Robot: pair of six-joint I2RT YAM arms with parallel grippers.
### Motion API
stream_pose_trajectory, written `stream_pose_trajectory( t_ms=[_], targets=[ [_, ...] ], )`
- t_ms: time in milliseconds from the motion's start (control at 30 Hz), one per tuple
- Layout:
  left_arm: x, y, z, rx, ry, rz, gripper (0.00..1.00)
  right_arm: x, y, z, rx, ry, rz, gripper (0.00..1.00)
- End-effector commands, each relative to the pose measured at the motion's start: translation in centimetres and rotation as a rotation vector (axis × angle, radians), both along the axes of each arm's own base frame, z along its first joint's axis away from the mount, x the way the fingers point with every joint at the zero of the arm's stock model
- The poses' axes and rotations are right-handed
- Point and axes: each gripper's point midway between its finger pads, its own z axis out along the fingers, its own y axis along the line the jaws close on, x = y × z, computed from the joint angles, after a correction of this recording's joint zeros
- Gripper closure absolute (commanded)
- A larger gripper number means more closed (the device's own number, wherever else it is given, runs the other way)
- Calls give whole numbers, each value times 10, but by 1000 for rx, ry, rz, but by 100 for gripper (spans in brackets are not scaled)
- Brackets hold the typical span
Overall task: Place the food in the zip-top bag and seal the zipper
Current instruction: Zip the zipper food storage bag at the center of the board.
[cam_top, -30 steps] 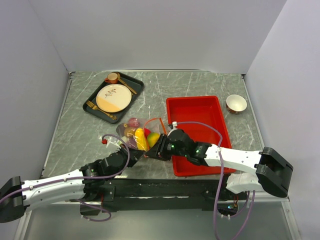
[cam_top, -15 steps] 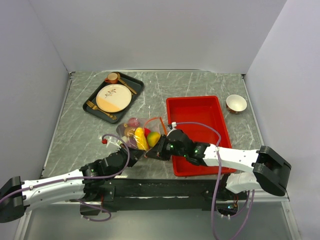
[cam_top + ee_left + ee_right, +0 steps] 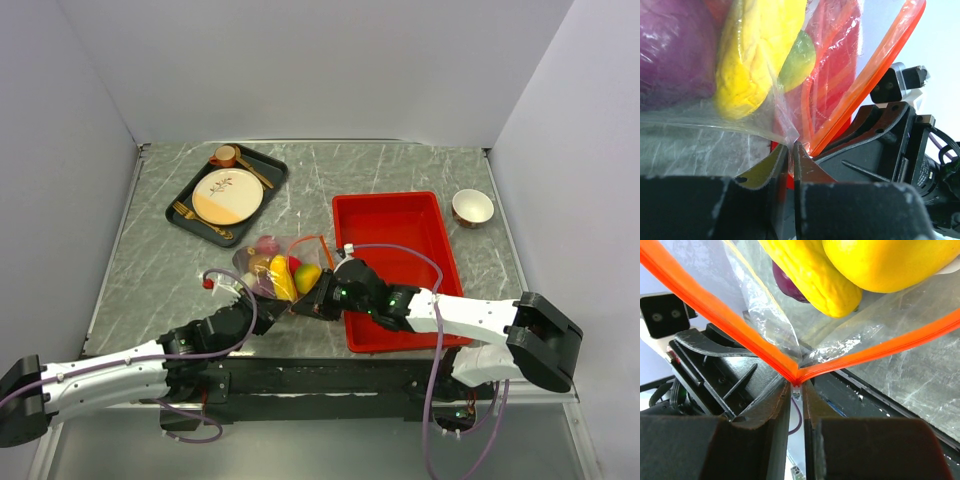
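The food (image 3: 283,275) is already lying inside the zip-top bag (image 3: 305,250). Sealing is pending: the right gripper (image 3: 796,385) is clamping its jaws on the gaping zipper (image 3: 700,303) at its end, and the left gripper (image 3: 791,150) is pinching the bag's film.

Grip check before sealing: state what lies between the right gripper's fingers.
The zipper, at the corner where its orange strips meet, pinched by the right gripper; the right wrist view shows it.
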Motion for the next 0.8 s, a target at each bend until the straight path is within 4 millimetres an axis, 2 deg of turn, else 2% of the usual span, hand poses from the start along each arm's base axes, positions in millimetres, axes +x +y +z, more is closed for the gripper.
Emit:
stream_pose_trajectory(
  t_ms=[0,133,233,533,767],
  targets=[
    [-4,-3,2,-47,23,-12,87,9,-1,17,42,-62,-39,88],
    [-5,-2,3,-65,26,-9,89,11,-4,20,42,-74,-54,88],
    [-5,-2,4,-82,24,-9,99,12,-5,19,36,-78,-56,87],
    [-9,-6,5,-100,-3,-49,99,15,-9,16,5,-86,-68,87],
    [-17,2,-8,-116,23,-60,99,29,-23,28,-18,-137,-113,85]
  ],
)
